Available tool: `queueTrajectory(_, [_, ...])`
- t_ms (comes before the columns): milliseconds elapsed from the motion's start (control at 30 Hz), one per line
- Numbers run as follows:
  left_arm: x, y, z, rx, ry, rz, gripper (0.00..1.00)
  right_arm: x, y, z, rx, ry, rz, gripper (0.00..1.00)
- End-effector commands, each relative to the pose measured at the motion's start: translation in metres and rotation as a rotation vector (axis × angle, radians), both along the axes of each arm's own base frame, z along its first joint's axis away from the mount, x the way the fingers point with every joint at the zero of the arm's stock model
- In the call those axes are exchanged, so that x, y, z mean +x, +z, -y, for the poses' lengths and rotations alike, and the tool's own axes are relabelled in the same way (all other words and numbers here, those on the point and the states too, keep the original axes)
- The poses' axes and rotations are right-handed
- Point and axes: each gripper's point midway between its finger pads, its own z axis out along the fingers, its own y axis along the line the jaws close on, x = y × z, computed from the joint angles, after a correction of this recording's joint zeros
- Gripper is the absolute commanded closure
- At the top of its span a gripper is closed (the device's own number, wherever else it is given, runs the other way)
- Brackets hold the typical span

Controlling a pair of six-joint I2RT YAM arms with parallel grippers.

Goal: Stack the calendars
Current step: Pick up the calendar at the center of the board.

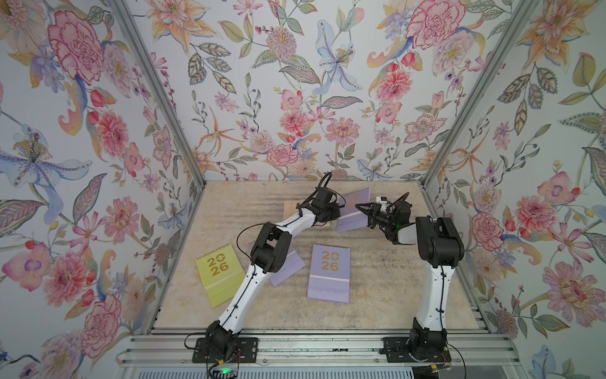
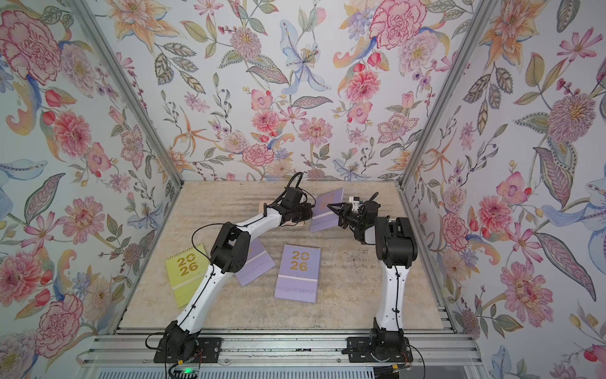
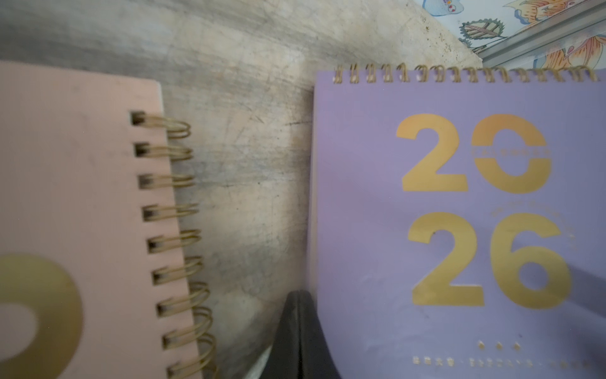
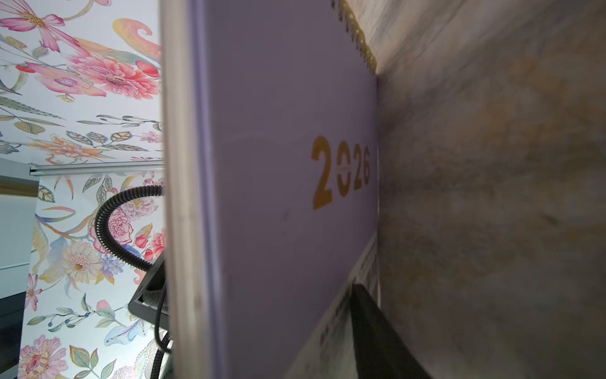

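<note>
On the mottled beige surface (image 1: 377, 295) lie flat, spiral-bound card calendars with gold "2026" covers. A yellow-green calendar (image 1: 219, 274) sits front left, a lavender calendar (image 1: 290, 270) lies partly under the left arm, a second lavender calendar (image 1: 329, 274) is in the middle, and a peach-orange calendar (image 3: 82, 197) lies at the back beside the far lavender calendar (image 1: 349, 224). The far one looks light, thin, stiff and smooth-faced, so I'd take it by a plain side edge, clear of the snag-prone wire coil. The left hand (image 3: 296, 331) is closed against one side edge and the right hand (image 1: 359, 207) reaches over the opposite edge, though I cannot tell whether it grips.
</note>
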Motion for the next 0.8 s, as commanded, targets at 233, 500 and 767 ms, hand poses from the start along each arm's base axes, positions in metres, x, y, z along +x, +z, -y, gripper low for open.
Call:
queueTrajectory(233, [-0.028, -0.012, 0.000, 0.028, -0.041, -0.089, 1.00, 0.003, -0.011, 0.022, -0.242, -0.084, -0.035, 0.59])
queueTrajectory(500, [-0.024, 0.001, 0.000, 0.010, -0.045, -0.071, 1.00, 0.004, -0.012, 0.028, -0.296, -0.110, -0.032, 0.69])
queueTrajectory(767, [-0.016, 0.038, -0.003, -0.020, -0.042, -0.014, 1.00, -0.005, 0.003, 0.030, -0.330, -0.119, 0.002, 0.83])
